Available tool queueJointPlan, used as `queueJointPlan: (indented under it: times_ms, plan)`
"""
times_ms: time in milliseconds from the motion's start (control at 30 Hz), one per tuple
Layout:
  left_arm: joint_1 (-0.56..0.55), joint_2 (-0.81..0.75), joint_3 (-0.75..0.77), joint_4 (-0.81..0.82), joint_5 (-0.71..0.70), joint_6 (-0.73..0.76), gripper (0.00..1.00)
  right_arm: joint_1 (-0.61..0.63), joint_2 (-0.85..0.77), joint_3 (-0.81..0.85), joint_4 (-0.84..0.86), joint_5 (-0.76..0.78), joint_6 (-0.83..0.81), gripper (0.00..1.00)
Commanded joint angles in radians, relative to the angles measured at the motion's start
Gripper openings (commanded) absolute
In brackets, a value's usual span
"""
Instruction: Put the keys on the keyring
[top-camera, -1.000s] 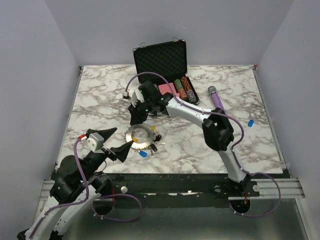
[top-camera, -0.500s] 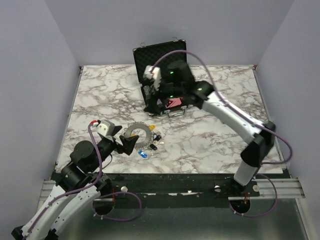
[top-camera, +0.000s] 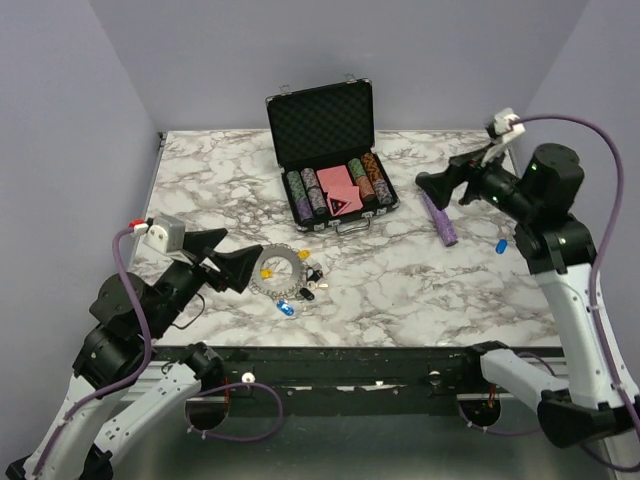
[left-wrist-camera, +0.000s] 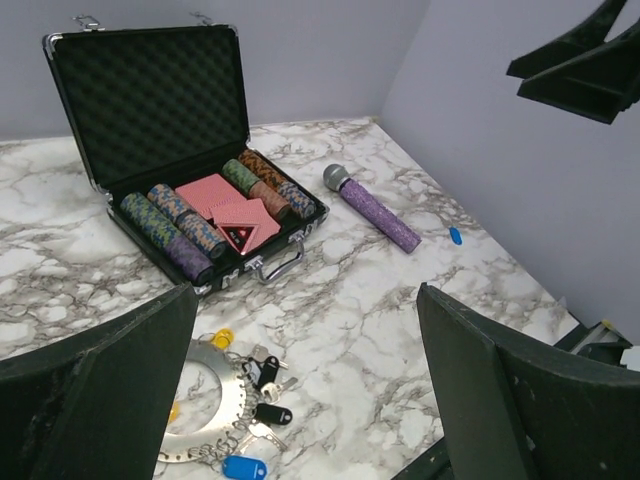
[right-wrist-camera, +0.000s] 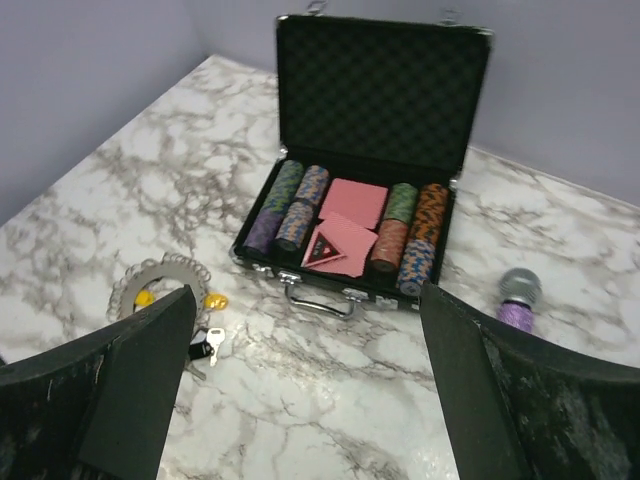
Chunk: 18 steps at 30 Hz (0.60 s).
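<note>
— Any writing to read on the surface?
— None that I can make out. The pink card box (left-wrist-camera: 243, 222) inside the far black case (left-wrist-camera: 150, 90) carries a dark triangular mark (too small to tell whether it holds letters).
— The chips (left-wrist-camera: 178, 228)? The keys (left-wrist-camera: 272, 413)?
— The chips show only striped edges. The keys' coloured heads are too small to read, and so is the purple microphone (left-wrist-camera: 375, 210) at the right.
</note>
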<state>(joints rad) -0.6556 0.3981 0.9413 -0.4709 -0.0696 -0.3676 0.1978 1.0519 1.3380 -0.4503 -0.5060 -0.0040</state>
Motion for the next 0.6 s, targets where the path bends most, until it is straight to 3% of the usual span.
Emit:
queueJointPlan:
  times_ms: [0, 200, 567]
  plan:
    - [0.005, -0.041, 0.028, -0.115, -0.001, -0.04, 0.99, -0.067, -0.151, -0.057, -0.05, 0.164, 0.157, 1.0]
    - [0.007, -0.088, -0.002, -0.155, -0.006, -0.073, 0.99, -0.101, -0.26, -0.095, -0.09, 0.283, 0.183, 1.0]
    - [0.005, -0.117, 0.005, -0.156, 0.04, -0.056, 0.99, -0.152, -0.309, -0.121, -0.042, 0.265, 0.165, 1.0]
